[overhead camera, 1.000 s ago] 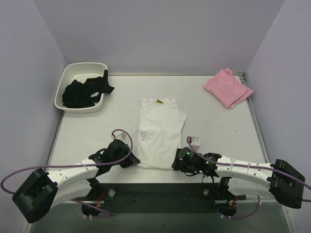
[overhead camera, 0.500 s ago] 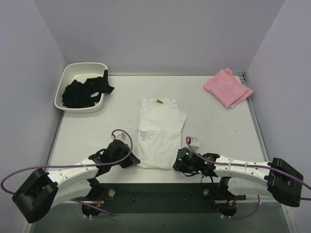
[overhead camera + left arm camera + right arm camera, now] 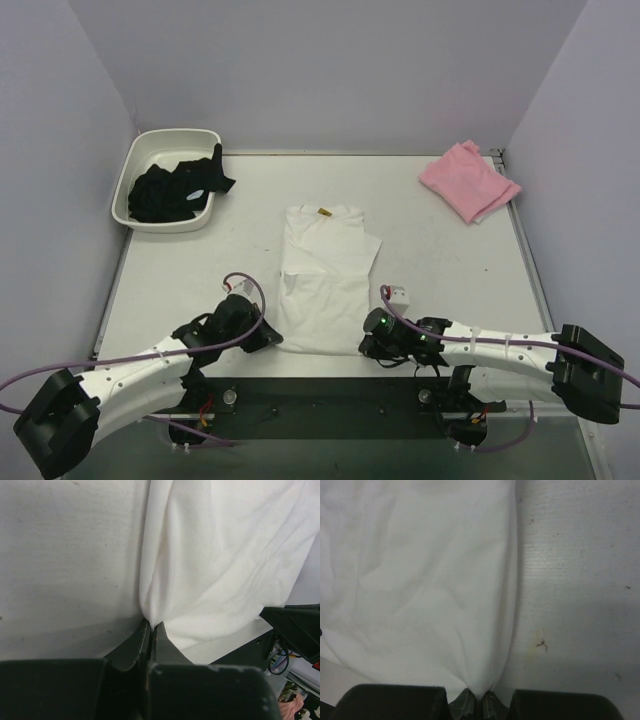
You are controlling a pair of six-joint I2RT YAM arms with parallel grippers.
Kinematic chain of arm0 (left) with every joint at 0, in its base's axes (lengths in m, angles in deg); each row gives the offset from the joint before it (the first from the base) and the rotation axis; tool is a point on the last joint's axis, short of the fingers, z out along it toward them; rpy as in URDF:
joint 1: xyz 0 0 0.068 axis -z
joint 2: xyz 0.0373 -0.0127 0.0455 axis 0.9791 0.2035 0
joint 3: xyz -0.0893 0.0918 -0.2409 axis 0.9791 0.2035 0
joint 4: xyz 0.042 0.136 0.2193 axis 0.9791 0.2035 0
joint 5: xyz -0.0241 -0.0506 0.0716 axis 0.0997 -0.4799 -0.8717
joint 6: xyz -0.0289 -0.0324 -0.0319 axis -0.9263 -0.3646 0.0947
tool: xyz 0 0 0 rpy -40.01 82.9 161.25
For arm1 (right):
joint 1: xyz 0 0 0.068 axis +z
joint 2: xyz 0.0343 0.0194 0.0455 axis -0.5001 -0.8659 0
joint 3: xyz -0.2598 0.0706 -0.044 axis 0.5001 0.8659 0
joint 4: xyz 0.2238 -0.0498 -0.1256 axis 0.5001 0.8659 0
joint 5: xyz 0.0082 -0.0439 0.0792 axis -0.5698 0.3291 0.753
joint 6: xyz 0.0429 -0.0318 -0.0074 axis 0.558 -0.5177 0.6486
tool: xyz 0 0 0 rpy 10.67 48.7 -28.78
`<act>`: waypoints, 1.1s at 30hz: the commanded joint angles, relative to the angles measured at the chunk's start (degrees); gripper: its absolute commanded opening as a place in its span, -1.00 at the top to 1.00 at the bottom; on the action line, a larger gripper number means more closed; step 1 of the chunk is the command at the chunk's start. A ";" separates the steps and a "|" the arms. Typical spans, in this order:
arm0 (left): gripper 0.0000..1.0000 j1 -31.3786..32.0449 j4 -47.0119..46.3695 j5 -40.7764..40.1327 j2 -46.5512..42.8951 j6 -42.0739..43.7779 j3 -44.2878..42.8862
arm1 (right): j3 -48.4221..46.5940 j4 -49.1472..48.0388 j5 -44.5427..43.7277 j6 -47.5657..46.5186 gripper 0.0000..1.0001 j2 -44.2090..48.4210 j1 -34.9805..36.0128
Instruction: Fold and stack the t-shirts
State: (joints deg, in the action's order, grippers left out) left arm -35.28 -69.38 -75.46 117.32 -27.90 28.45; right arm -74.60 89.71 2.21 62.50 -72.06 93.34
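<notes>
A white t-shirt (image 3: pixel 325 275) with a yellow neck tag lies lengthwise in the middle of the table, folded narrow, no print showing. My left gripper (image 3: pixel 268 335) is shut on its near left corner; in the left wrist view the cloth (image 3: pixel 215 570) bunches into the closed gripper (image 3: pixel 151 625). At the near right corner my right gripper (image 3: pixel 368 342) is shut on the hem, and the white fabric (image 3: pixel 430 590) is pinched at the tips of that gripper (image 3: pixel 480 696). The folded pink t-shirt (image 3: pixel 468 180) rests at the far right corner.
A white tub (image 3: pixel 135 205) holding dark clothes (image 3: pixel 175 190) stands at the far left. The table's near edge (image 3: pixel 320 362) runs just in front of both grippers. Purple walls close in the left, back and right sides.
My right gripper has closed on the shirt's near right corner. My left gripper has pulled slightly toward the near edge, and the shirt has slid a little that way.
</notes>
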 commanded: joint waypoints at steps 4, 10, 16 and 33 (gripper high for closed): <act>1.00 8.07 15.91 -6.56 -7.26 -4.63 2.67 | -0.15 11.77 -5.20 1.53 1.00 5.61 5.48; 1.00 17.21 20.65 -12.88 -11.57 -11.50 -0.74 | -3.04 17.91 -11.88 1.89 1.00 11.41 10.84; 1.00 17.49 26.98 -16.84 -11.68 -7.73 -14.25 | -11.56 22.23 -17.60 -4.35 1.00 12.64 11.11; 1.00 3.80 25.23 -16.95 1.95 8.27 -37.84 | -29.14 18.63 -13.49 -24.99 1.00 5.36 -10.22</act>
State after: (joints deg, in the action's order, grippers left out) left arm -25.57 -41.10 -95.11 117.85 -24.99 -5.97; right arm -98.69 110.00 -13.20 45.28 -64.55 89.56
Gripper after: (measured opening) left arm 0.034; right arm 0.077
